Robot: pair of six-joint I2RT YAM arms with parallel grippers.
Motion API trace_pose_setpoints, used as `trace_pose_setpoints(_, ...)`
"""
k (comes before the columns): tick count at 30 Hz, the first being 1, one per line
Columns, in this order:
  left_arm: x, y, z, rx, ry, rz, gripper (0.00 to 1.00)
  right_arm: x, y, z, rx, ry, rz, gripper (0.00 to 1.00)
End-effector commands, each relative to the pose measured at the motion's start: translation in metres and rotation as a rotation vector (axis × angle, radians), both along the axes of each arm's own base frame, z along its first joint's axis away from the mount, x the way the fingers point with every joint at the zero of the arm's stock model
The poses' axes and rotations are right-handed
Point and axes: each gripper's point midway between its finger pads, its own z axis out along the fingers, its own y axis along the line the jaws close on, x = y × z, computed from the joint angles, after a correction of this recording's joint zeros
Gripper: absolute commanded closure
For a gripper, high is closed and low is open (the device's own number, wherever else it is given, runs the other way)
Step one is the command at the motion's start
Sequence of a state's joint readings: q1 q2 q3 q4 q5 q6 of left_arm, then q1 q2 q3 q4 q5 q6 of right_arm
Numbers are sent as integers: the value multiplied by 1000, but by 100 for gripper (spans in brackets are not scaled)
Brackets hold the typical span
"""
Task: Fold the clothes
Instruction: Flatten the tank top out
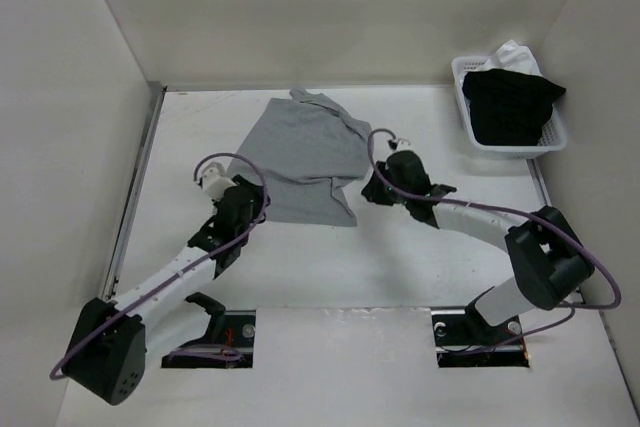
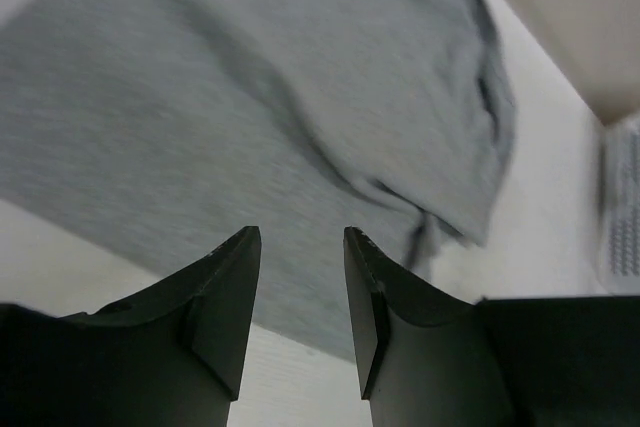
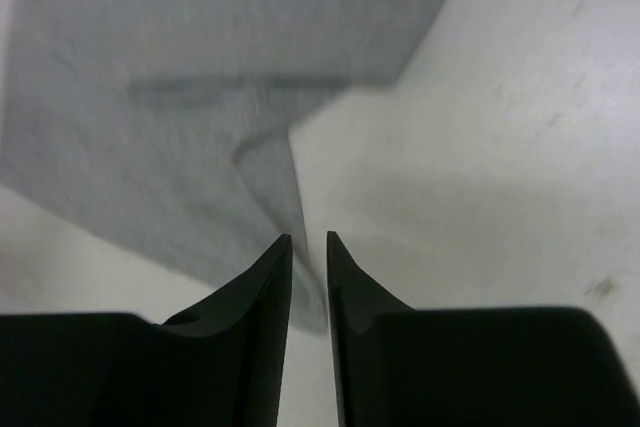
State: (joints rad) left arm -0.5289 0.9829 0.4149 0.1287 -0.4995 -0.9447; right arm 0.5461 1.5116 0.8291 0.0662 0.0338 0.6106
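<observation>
1. The white table (image 1: pixel 320 277) is bare nearest the arm bases. A metal strip (image 1: pixel 135 187) runs along its left edge. Plain pale walls (image 1: pixel 320 7) close it in on the left, far and right sides.
2. The grey top (image 1: pixel 305 157) lies spread on the far middle of the table, between the two grippers. Its hem edge is towards the arms and its straps are bunched close to the far wall. Its right side is creased over itself.
3. In the far right corner stands a white basket (image 1: pixel 462 97). It holds a black garment (image 1: pixel 512 105), with a white cloth (image 1: pixel 512 50) behind that.
4. Only the overhead view shows the top's whole outline and what is in the basket.
5. The left wrist view is blurred. It shows the top's near edge just past the fingertips and ridged folds further off.
6. The right wrist view shows one corner of the top coming down to the fingertips, with a doubled layer above it.
7. The left arm slants forward and to the right from its base, ending at the top's near left edge. The left gripper (image 2: pixel 300 237) is clearly parted with nothing between its fingers.
8. The right arm bends out to the right, and its forearm reaches back left to the top's right edge. The right gripper (image 3: pixel 309 239) is parted only by a narrow slit and grips nothing. Neither gripper touches the cloth.
</observation>
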Motion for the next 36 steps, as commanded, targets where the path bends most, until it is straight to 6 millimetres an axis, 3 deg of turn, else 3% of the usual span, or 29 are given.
trace_pose_setpoints(1, -18, 46, -50, 4, 181, 95, 63, -31, -2, -17, -58, 27, -1, 71)
trace_pose_setpoints(4, -22, 84, -67, -28, 231, 199, 62, -47, 3, -19, -73, 17, 23, 67)
trace_pose_setpoints(12, -21, 134, -84, -17, 276, 346, 59, -67, 20, -22, -30, 4, 73, 66)
trace_pose_setpoints(23, -6, 146, -94, 34, 311, 344, 62, -73, 39, -21, -4, -17, 112, 66)
trace_pose_setpoints(34, 7, 143, -102, 39, 325, 330, 74, -75, 40, -14, 7, -32, 102, 63)
trace_pose_setpoints(36, 9, 143, -103, 38, 325, 329, 80, -75, 40, -12, 10, -35, 99, 62)
